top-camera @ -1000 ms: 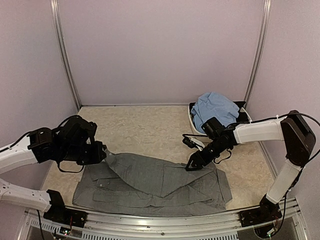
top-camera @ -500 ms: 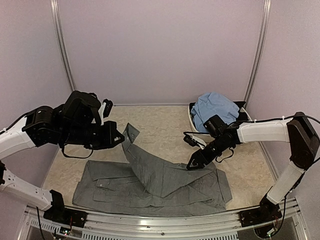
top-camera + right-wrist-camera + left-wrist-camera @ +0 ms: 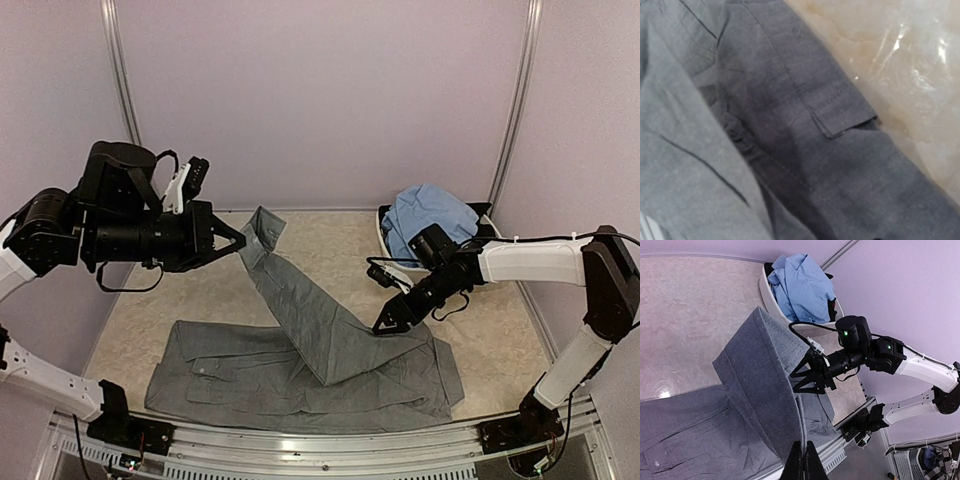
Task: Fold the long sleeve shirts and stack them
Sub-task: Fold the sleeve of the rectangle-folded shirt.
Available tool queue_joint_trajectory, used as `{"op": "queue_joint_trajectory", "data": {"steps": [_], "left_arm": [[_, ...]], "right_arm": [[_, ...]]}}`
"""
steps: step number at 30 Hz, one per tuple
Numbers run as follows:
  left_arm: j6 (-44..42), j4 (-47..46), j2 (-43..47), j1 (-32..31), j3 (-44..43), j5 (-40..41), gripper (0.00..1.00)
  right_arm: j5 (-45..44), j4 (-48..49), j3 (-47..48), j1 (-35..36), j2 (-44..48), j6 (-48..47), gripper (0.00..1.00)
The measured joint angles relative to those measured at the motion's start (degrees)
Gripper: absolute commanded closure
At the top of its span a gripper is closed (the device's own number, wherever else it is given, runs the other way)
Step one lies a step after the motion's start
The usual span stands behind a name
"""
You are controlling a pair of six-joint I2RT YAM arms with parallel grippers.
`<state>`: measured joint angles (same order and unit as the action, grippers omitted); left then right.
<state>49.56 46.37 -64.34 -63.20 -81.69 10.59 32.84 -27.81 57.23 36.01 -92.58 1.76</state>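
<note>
Top external: left end effector (image 3: 239, 243) shut, holding up a sleeve of slate grey cloth shirt (image 3: 300, 375); right end effector (image 3: 385, 325) part-open, seemingly empty; light blue shirt (image 3: 430, 215) unfolded.

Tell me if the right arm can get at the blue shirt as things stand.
Probably yes: the blue shirt lies uncovered in the basin just beyond the right gripper, whose jaws stand open.

The left arm (image 3: 50, 235) is held raised and extended toward the centre. The left gripper (image 3: 237, 243) is clamped on a sleeve of the grey shirt (image 3: 330, 362). The right arm (image 3: 530, 262) is stretched inward and low. The right gripper (image 3: 388, 322) is angled downward, with the jaws parted.
</note>
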Motion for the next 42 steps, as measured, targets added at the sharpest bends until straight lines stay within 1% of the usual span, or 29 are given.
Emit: {"op": "queue_joint_trajectory", "data": {"steps": [5, 11, 14, 17, 20, 23, 28, 33, 39, 42], "left_arm": [[0.26, 0.92, -0.17, -0.02, 1.33, -0.04, 1.0], [1.92, 3.85, -0.9, 0.35, 6.86, 1.09, 1.0], [2.69, 4.85, -0.92, 2.03, 10.29, 1.42, 1.0], [2.78, 5.18, 0.33, 5.55, 14.4, 1.81, 1.0], [2.43, 4.98, 3.26, 9.31, 19.54, 1.95, 1.0], [1.6, 3.98, 6.1, 11.08, 24.06, 1.84, 1.0], [1.18, 0.61, 7.56, 11.15, 29.99, 0.35, 1.0], [2.6, -1.01, 7.61, 10.93, 34.88, -0.2, 1.0], [4.52, -0.28, 5.92, 9.9, 35.52, 1.64, 0.93], [5.38, 1.49, 3.45, 9.86, 35.52, 3.32, 0.85]], "right_arm": [[0.0, -0.24, 0.0, 0.0, -0.04, -0.13, 0.43], [-0.04, -0.46, 0.0, 0.0, -0.55, -0.26, 0.43], [-0.04, -0.68, 0.0, 0.0, -0.66, -0.26, 0.43], [-0.09, -0.83, 0.0, 0.0, -0.68, -0.26, 0.43], [-0.11, -0.98, 0.0, 0.0, -0.72, -0.26, 0.43], [-0.11, -1.03, 0.0, 0.0, -1.01, -0.26, 0.44], [-0.39, -1.07, 0.0, 0.0, -1.73, -0.26, 0.43], [-0.7, -1.11, 0.0, 0.0, -2.12, -0.24, 0.44], [-0.74, -1.25, 0.04, 0.0, -2.25, -0.24, 0.43], [-0.81, -1.29, 0.04, 0.0, -2.25, -0.24, 0.44]]}}
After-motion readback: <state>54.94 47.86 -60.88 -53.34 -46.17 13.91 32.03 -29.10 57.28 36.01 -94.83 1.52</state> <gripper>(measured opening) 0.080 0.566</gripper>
